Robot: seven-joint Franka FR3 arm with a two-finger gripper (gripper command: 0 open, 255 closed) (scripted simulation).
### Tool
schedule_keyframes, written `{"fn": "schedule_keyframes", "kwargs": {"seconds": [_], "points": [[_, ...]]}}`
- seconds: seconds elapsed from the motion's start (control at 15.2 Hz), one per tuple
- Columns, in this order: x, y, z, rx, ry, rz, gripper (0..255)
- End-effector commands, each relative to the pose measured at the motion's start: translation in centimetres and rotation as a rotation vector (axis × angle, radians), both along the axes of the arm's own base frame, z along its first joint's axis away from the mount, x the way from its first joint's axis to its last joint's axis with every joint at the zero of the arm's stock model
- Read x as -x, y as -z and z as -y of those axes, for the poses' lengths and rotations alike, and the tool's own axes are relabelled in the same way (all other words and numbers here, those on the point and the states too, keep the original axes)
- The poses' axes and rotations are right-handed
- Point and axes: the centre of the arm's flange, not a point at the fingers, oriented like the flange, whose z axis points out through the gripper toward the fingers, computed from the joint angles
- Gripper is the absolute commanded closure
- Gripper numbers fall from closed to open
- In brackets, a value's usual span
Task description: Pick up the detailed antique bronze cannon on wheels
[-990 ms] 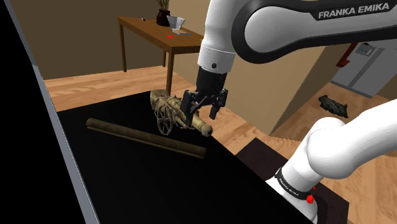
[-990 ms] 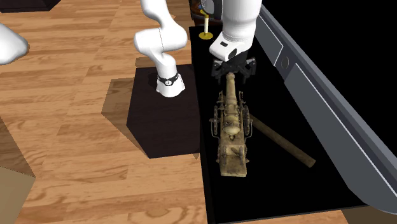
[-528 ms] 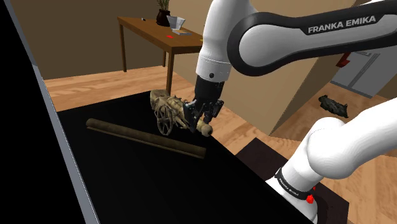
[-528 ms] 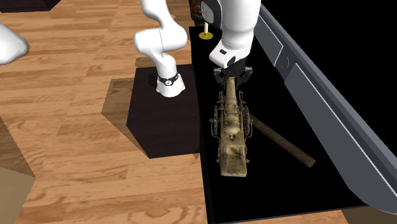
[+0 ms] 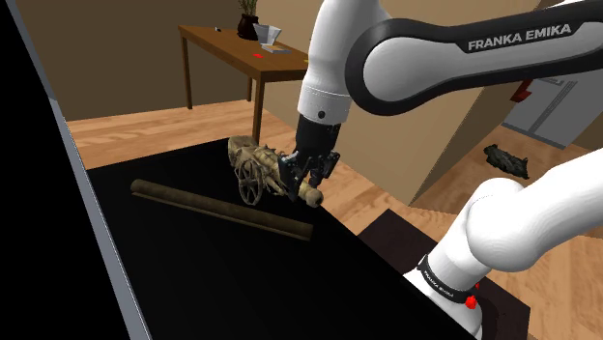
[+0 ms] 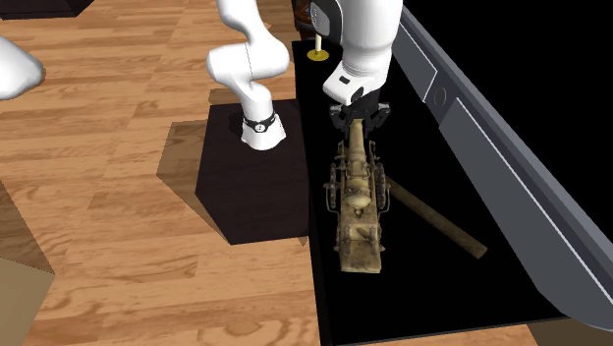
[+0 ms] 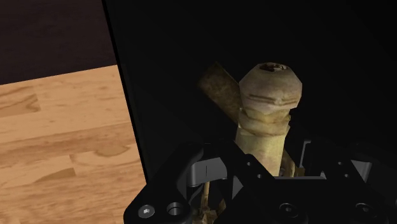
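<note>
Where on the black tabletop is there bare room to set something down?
Widest bare patch: black tabletop nearer the shoulder camera than the rod, between grey rail and floor-side edge. Another lies past the rear end of the cannon. Crowded where the hand clasps the muzzle, rod close by.

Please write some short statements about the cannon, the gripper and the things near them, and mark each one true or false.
1. The gripper is closed on the barrel of the cannon, near the muzzle. True.
2. The long brown rod lies on top of the cannon. False: it lies flat on the black surface, beside the cannon.
3. The cannon stands on the wooden floor. False: it stands on the black surface.
4. In the shoulder view, a wooden table stands in the background, beyond the cannon. True.
</note>
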Motion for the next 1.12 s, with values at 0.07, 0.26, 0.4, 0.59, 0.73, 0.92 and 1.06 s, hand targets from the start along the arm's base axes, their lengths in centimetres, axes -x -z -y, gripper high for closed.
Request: {"fn": "schedule_keyframes", "kwargs": {"seconds": [0.07,0.26,0.4,0.59,0.73,0.92,1.06], "points": [[0.0,-1.0,0.0,0.001,0.0,-0.001,255],[0.0,-2.6,0.0,0.001,0.0,-0.001,255],[0.0,-3.7,0.0,0.001,0.0,-0.001,255],[0.0,-5.3,0.0,0.001,0.0,-0.001,255],[0.0,-6.3,0.0,0.001,0.0,-0.001,255],[0.0,-7.9,0.0,0.001,0.0,-0.001,255],[0.0,-8.0,0.0,0.001,0.0,-0.001,255]]}}
